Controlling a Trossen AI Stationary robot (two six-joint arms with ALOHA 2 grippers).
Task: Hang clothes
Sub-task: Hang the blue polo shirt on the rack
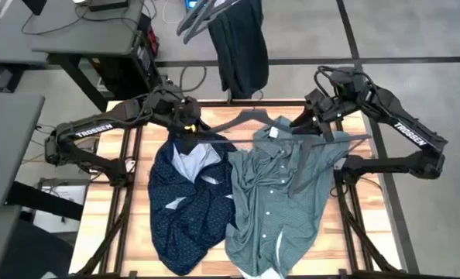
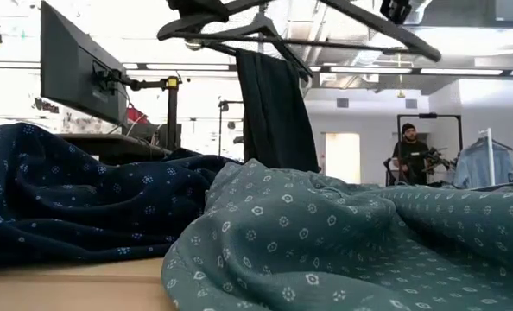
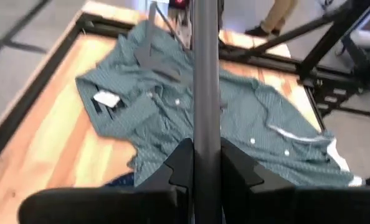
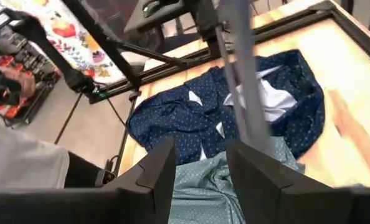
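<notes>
Here, only the left dark two-finger gripper clenches one slim grey plastic hanger (image 1: 280, 124) above the teal-green patterned button-up shirt (image 1: 280, 194).

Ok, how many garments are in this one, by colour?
Navy shirt: 1
Teal shirt: 1
Dark jeans, hung behind the table: 1
Total: 3
</notes>
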